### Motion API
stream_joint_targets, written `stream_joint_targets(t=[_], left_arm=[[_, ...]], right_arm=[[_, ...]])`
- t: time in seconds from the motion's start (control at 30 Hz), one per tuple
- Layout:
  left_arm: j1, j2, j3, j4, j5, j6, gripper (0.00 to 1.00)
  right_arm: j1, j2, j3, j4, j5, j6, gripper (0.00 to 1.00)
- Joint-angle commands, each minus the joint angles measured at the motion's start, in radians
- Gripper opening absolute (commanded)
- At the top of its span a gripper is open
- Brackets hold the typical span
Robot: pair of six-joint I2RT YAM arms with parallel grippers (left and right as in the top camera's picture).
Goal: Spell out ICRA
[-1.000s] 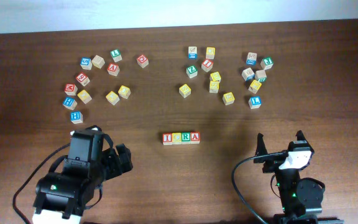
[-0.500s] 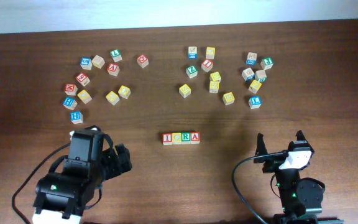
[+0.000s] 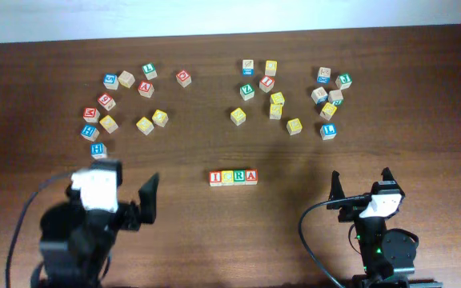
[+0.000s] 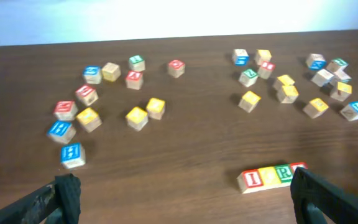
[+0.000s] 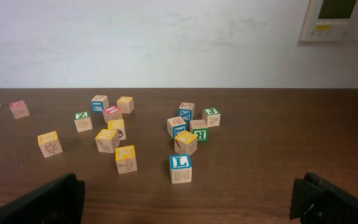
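A dark brown wood-grain table is seen from overhead, bounded at its far edge by a plain white wall, on which a pale wall-mounted panel is fixed at the upper right of the right wrist view. The ICRA row is laid out near the middle of the table's near half, between the two arms. Its four cubes are set touching side by side and upright, reading red I, yellow C, green R and red A from left to right. Loose alphabet cubes are scattered beyond the row in two groups, a left cluster and a right cluster, well apart from the row. A blue H cube is found nearest the left arm and a blue L cube nearest the right. The left gripper is held with its jaws spread wide and nothing between them. The right gripper is likewise held wide apart and empty. A black cable is looped beside the right arm.
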Motion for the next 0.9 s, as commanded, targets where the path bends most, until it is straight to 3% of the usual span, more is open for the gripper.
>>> stream_joint_targets(t=[0.0, 0.2, 0.33, 0.53, 0.87], left_arm=[[0.059, -0.166, -0.139, 0.008, 0.019, 0.028, 0.99], [0.068, -0.399, -0.435, 0.351, 0.015, 0.029, 0.99], [0.052, -0.455, -0.572, 0.563, 0.016, 0.027, 0.99], [0.031, -0.517, -0.646, 0.620, -0.098, -0.026, 0.99], [0.032, -0.513, -0.756, 0.758, -0.137, -0.025, 0.99]], right_arm=[[-0.007, -0.007, -0.005, -0.008, 0.011, 0.004, 0.99], [-0.007, -0.007, -0.005, -0.008, 0.011, 0.004, 0.98], [-0.007, -0.007, -0.005, -0.008, 0.011, 0.004, 0.99], [-0.007, -0.007, -0.005, -0.008, 0.011, 0.004, 0.98], [-0.007, -0.007, -0.005, -0.008, 0.011, 0.004, 0.98]])
